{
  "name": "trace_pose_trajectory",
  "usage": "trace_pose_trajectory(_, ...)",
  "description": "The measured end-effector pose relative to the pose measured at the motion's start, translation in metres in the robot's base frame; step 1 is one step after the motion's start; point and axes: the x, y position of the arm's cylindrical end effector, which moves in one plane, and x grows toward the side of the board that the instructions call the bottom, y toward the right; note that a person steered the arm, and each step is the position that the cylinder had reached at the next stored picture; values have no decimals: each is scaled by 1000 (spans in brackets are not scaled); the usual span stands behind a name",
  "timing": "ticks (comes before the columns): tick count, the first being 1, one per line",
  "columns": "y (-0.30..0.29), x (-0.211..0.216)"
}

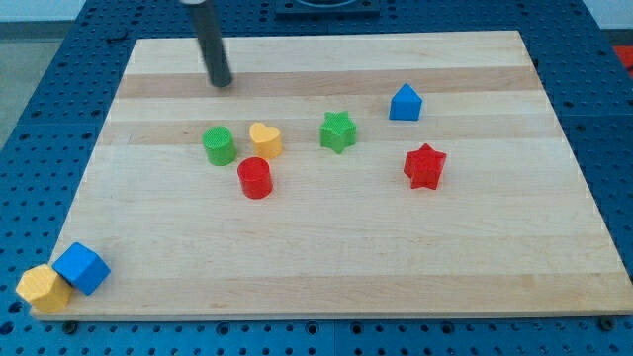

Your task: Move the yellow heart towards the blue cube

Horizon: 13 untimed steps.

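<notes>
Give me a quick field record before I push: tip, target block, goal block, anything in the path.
tip: my tip, toward the view's top, apart from all blocks
target: yellow heart block, mid-board
goal: blue cube, bottom-left corner, touching a yellow block
near target: green cylinder at left, red cylinder below
contact: none

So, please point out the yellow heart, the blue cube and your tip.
yellow heart (pixel 265 138), camera view, its top face.
blue cube (pixel 80 267), camera view, its top face.
my tip (pixel 222 83), camera view, the rod's very end.
</notes>
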Motion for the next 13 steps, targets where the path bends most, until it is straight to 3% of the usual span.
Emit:
trace_pose_trajectory(2, 129, -31)
trace_pose_trajectory(4, 249, -31)
trace_pose_trajectory(5, 263, -23)
trace_pose_trajectory(9, 252, -4)
trace_pose_trajectory(13, 145, 62)
